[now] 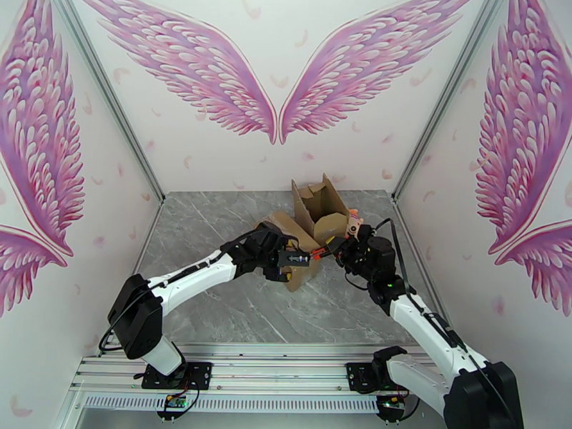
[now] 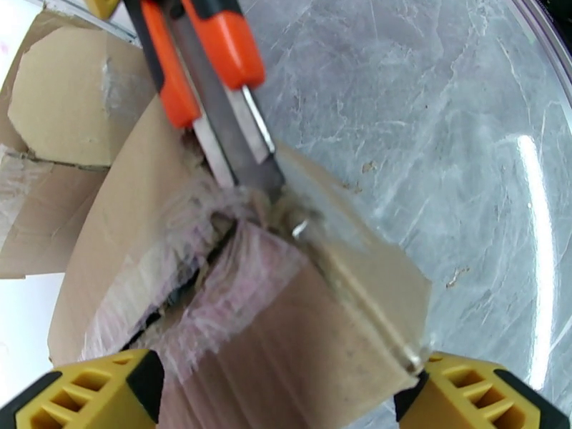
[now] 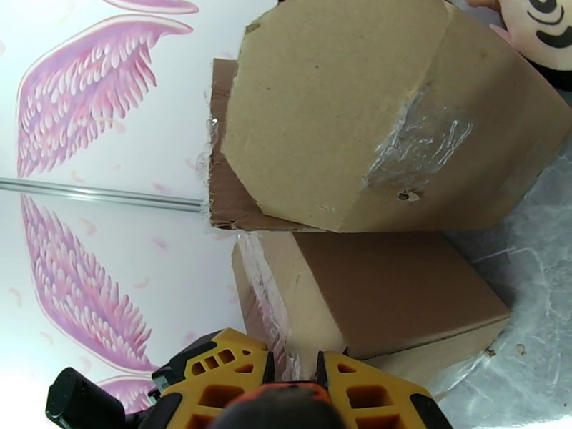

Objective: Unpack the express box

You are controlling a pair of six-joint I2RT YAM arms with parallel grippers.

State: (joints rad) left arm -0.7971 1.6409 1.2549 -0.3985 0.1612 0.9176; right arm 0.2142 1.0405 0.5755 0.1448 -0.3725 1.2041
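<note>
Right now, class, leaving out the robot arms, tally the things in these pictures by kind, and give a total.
Cardboard boxes: 2 (open box, taped box)
Utility knife: 1
Cartoon-face toy: 1
Total: 4

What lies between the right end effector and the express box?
An orange utility knife, gripped by the right end effector; the left wrist view shows its blade on the express box.
</note>
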